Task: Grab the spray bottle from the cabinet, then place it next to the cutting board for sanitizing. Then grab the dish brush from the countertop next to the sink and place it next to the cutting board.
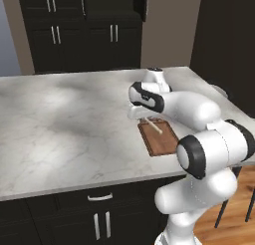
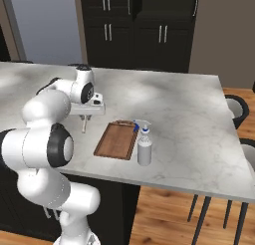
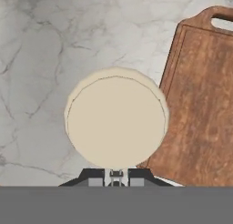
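The bottle [image 2: 144,145] already stands beside the board [image 2: 117,139] near the surface's [image 2: 189,114] front edge. The fingers [image 2: 84,123] grasp the brush [image 3: 116,118] above the board's other side; setting it down remains.

walls [image 2: 219,35]: taupe; floor [image 2: 164,216]: wood planks; stools [image 2: 236,109]: dark

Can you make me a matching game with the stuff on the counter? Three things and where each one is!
Things:
1. spray bottle
2. dish brush
3. cutting board

Places:
A. held in the shut tool, above the countertop
B. lying flat on the marble
C. standing upright by the board's right edge

Pairs: 1-C, 2-A, 3-B
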Robot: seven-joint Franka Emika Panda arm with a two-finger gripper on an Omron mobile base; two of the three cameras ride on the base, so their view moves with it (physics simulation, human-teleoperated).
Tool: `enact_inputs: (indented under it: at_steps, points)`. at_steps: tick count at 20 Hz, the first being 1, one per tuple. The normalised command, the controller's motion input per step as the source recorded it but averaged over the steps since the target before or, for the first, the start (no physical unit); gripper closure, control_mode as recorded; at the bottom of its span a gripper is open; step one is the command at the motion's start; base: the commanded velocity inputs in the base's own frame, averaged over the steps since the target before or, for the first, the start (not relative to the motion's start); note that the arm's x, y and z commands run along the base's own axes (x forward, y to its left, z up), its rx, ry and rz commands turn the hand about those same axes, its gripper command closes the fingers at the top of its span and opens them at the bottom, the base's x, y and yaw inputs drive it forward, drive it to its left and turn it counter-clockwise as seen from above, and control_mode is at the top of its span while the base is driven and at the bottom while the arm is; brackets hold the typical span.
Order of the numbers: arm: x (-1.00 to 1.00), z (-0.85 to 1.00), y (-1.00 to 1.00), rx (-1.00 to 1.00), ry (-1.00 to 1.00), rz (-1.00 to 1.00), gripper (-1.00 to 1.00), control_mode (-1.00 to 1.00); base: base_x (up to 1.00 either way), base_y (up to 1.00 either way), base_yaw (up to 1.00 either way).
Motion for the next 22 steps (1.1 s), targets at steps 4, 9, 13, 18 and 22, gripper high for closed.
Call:
enact_inputs:
  at_steps: [4, 9, 13, 18, 22]
  points:
    - [0.00, -0.54, 0.00, 0.00, 0.04, 0.00, 1.00, -1.00, 0.00, 0.00, 0.00]
    - [0.00, -0.64, 0.00, 0.00, 0.03, 0.00, 1.00, -1.00, 0.00, 0.00, 0.00]
    - [0.08, -0.62, 0.16, 0.00, 0.01, -0.02, 1.00, -1.00, 0.00, 0.00, 0.00]
    - [0.15, -0.56, 0.05, 0.00, -0.02, -0.02, 1.00, -1.00, 0.00, 0.00, 0.00]
    - [0.17, -0.52, 0.00, 0.00, 0.00, -0.03, 1.00, -1.00, 0.00, 0.00, 0.00]
